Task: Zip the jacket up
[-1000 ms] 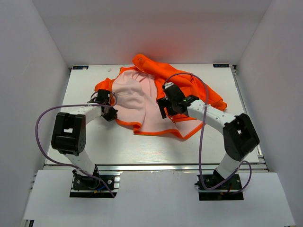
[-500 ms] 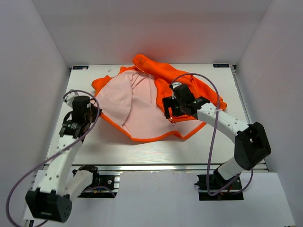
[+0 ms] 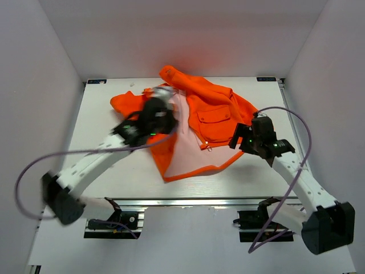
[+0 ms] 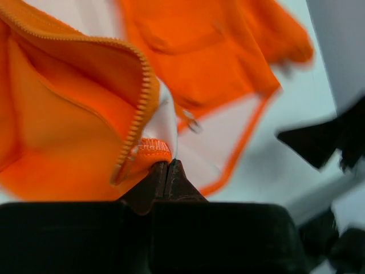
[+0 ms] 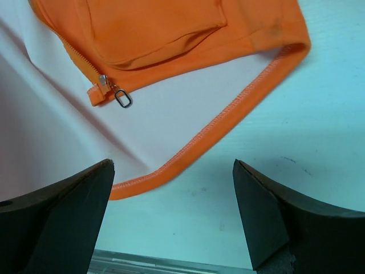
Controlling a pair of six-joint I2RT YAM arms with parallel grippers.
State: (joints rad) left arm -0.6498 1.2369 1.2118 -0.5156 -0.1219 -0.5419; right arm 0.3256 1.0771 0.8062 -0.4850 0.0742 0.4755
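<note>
The orange jacket point(image 3: 214, 108) lies unzipped in the middle of the table, its pale lining point(image 3: 188, 151) showing. My left gripper point(image 3: 159, 111) is over the jacket's middle, shut point(image 4: 166, 164) on the bottom corner of the left front panel point(image 4: 151, 149), right by the zipper teeth point(image 4: 140, 108). That panel point(image 3: 164, 154) hangs folded over the lining. My right gripper point(image 3: 235, 140) stands open point(image 5: 171, 166) and holds nothing, low over the table just off the jacket's right hem point(image 5: 228, 117). The zipper slider point(image 5: 104, 81) with its pull ring point(image 5: 122, 99) sits at the bottom of the right front panel point(image 3: 208, 147).
White walls close in the table point(image 3: 114, 171) on the left, right and back. A chest pocket point(image 3: 212, 120) lies on the right panel. One sleeve point(image 3: 122, 103) spreads toward the back left. Purple cables point(image 3: 34, 165) loop from both arms.
My left arm swung from the left side to the jacket's middle, carrying the left front panel over the lining. My right gripper drew back to the right, off the jacket.
</note>
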